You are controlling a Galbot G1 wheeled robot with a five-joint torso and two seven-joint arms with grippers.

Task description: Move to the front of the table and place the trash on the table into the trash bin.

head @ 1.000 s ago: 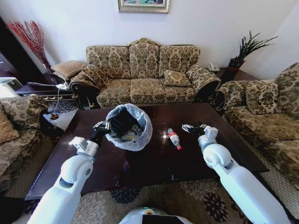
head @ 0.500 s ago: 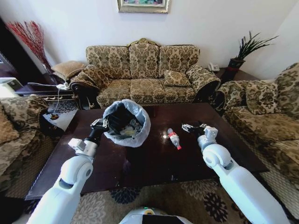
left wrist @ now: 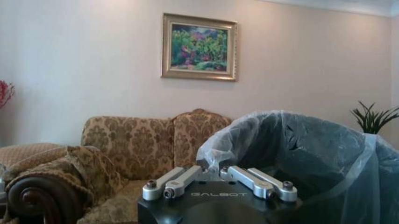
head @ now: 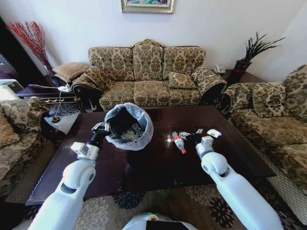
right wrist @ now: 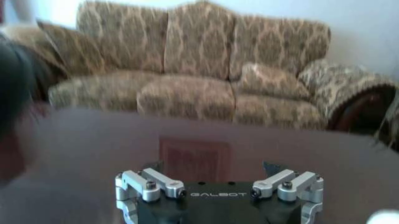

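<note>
I'm parked at the near long edge of the table, so the drive-up part looks done.

The trash bin is held up over the tabletop toward the far-left part, tipped with its mouth toward me. My left gripper has the bagged rim pinched; in the left wrist view the fingers are drawn together against the plastic liner. Inside the bin I can make out some scraps, so part of the clearing seems finished.

Left to clear: the small clear bottle with the red label, lying flat near the middle of the table, between the bin and my right arm. A white crumpled bit lies toward the far-right part of the top.

My right gripper hovers low just beside the bottle, on its right-hand side. In the right wrist view the fingers are spread wide, with nothing between them.

My read: more than halfway, with the bottle and one scrap outstanding.
</note>
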